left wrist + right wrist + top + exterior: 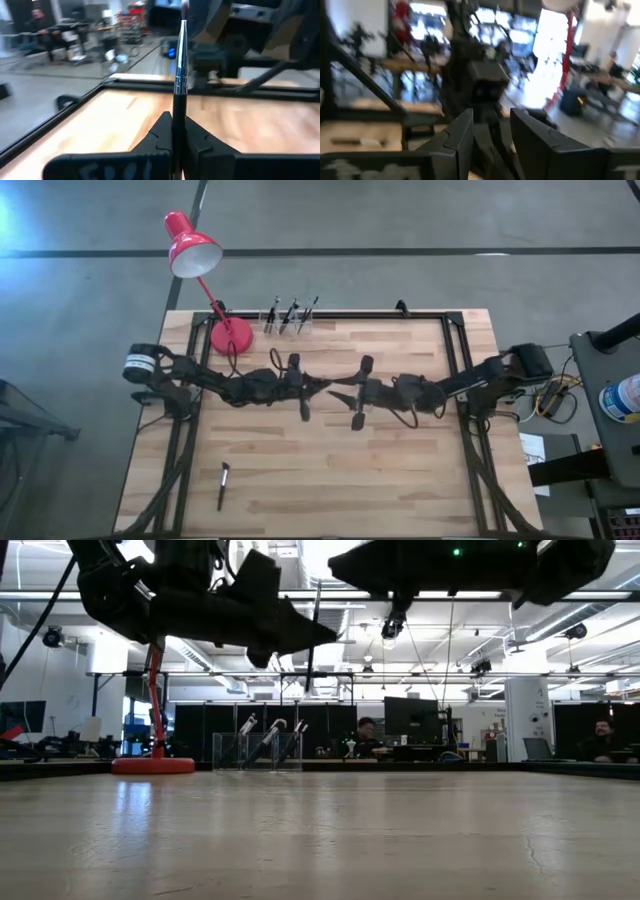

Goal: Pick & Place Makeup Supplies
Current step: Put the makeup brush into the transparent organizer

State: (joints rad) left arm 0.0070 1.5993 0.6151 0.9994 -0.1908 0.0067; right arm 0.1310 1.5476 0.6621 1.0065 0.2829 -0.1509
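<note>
Loose brush (223, 485): lying flat on the table (400, 470), toward 7 o'clock.
Lamp (205, 275): red, at 11 o'clock.
Holder (288, 318): clear, at 12 o'clock, three brushes inside.
Left gripper (175, 131): mid-table, raised, pinching a brush (180, 60) upright.
Right gripper (490, 131): just beside it, fingers spread.

left gripper (177, 137): raised mid-table, fingers clamped | right gripper (490, 130): raised opposite, fingers parted

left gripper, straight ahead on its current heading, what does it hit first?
Probably the right gripper. The left gripper, shut on a makeup brush, points right at it across the table's middle; height difference is unclear.
</note>
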